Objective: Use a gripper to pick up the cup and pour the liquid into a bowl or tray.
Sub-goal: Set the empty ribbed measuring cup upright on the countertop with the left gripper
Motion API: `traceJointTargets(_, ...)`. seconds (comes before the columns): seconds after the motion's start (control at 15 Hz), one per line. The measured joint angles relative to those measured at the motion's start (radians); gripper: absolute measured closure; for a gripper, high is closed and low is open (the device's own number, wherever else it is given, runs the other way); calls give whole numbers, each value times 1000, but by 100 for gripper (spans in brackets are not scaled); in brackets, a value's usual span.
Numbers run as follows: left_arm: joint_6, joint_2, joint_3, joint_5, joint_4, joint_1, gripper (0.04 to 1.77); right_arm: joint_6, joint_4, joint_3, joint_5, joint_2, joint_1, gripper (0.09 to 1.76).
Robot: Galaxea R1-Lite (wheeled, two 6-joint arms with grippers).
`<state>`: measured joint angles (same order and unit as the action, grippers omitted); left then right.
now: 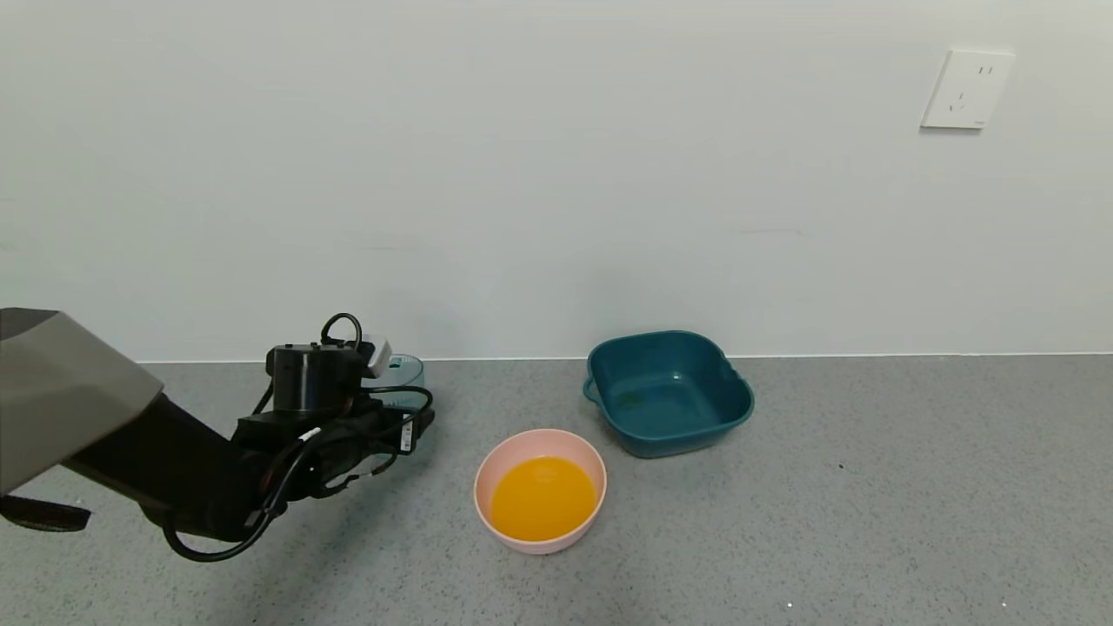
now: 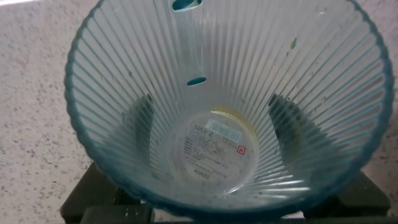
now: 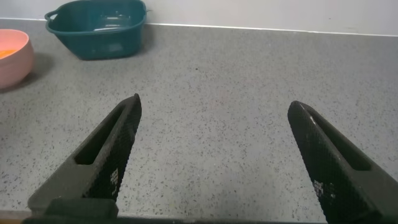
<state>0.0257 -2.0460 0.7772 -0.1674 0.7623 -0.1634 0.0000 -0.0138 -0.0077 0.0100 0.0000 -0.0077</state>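
Note:
My left gripper is shut on the cup, a ribbed pale blue-green tumbler, at the back left of the table. The left wrist view looks down into the cup: it is upright and empty but for a thin yellow trace at its bottom, and a dark finger shows through each side wall. The liquid lies orange in the pink bowl, right of the cup and nearer the front. My right gripper is open and empty high over bare table, out of the head view; the bowl is far off in its view.
A dark teal squarish tray with handles stands behind and right of the bowl, near the wall; it also shows in the right wrist view. The grey speckled tabletop ends at a white wall with a socket.

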Motion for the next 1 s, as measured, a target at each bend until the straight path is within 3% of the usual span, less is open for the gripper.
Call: traceJointTargets(1.0,4,-87,0,-2,41,-5,46,0,0,0,0,0,0,14)
